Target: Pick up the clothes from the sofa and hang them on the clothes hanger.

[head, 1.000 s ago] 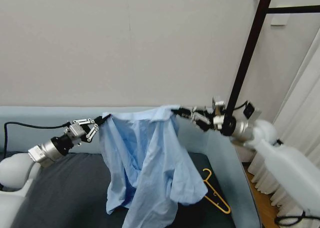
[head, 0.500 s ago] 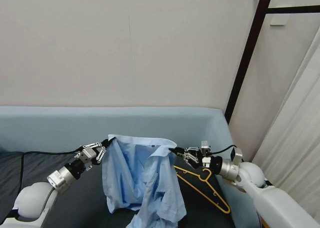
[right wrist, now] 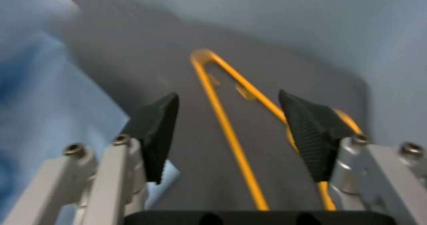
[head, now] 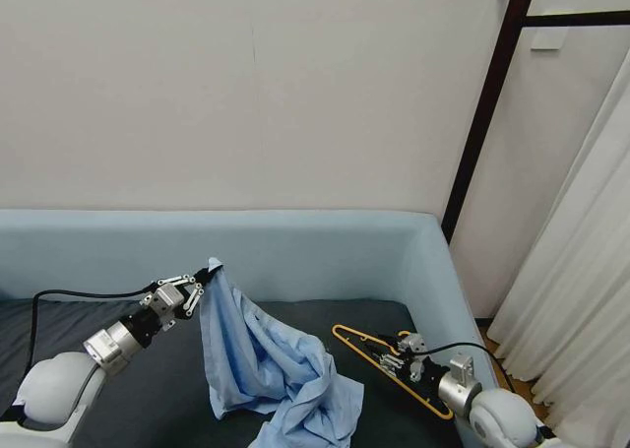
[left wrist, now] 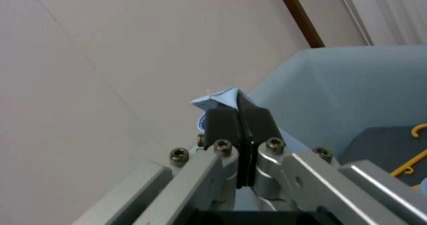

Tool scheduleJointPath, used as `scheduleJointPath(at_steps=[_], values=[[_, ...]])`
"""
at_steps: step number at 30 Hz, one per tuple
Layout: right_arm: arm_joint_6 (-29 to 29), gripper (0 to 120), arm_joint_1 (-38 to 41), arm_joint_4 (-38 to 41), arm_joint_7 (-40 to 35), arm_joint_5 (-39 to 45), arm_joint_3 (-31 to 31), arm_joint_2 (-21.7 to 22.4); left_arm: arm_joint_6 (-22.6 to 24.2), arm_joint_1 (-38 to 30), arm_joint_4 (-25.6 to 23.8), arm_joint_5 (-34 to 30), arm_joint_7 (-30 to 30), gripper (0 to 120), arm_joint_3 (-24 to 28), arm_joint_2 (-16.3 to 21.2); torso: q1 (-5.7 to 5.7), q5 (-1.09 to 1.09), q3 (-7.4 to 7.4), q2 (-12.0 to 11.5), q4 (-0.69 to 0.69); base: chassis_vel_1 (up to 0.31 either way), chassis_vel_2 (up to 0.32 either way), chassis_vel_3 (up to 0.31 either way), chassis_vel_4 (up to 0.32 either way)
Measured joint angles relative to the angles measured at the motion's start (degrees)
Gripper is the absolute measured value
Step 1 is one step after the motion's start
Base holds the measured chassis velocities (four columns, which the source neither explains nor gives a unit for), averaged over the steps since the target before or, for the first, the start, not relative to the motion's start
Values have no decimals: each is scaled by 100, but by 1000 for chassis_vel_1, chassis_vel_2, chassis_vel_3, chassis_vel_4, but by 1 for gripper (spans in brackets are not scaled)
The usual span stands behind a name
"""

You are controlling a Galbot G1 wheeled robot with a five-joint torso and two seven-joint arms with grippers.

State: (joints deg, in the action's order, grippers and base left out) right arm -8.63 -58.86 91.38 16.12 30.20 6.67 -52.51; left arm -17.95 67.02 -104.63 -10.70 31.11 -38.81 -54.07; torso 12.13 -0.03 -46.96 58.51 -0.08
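Above the sofa (head: 295, 241), my left gripper (head: 202, 288) pinches the shirt (head: 261, 354) aloft; my right gripper (head: 399, 354), jaws spread, hovers over the hanger (head: 354, 338) to grasp it.

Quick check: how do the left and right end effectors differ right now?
The left end effector is shut on a corner of the shirt; the right end effector is open, holding nothing. The left is raised, holding the shirt up in front of the sofa backrest; the right sits low, over the hanger on the seat. Both are over the sofa.
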Motion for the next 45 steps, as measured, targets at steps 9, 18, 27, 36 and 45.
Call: scheduleJointPath(at_steps=[9, 18, 27, 36, 45], values=[[-863, 97, 470, -1318, -910, -791, -81, -599, 0, 219, -246, -37, -29, 0, -106, 56, 0, 3, -1, 0, 1, 0, 0, 0, 0], [-269, 99, 1314, -3078, 147, -1139, 106, -1033, -11, 497, -461, -73, -80, 0, -344, -17, 0, 1, -1, 0, 2, 0, 0, 0, 0], [-214, 68, 1656, -3990, 206, -1469, 295, -1237, -9, 526, -585, -76, -112, 0, -385, -57, 1, 2, -1, 0, 1, 0, 0, 0, 0], [-213, 53, 1667, -4191, 325, -1666, 378, -1263, 4, 548, -641, -78, -123, 0, -404, -91, 0, 2, -1, 0, 2, 0, 0, 0, 0], [-202, 19, 1751, -4493, 691, -1990, 547, -1339, 12, 628, -709, -115, -145, 0, -521, -83, 0, 2, -1, 0, 3, 0, 0, 0, 0]])
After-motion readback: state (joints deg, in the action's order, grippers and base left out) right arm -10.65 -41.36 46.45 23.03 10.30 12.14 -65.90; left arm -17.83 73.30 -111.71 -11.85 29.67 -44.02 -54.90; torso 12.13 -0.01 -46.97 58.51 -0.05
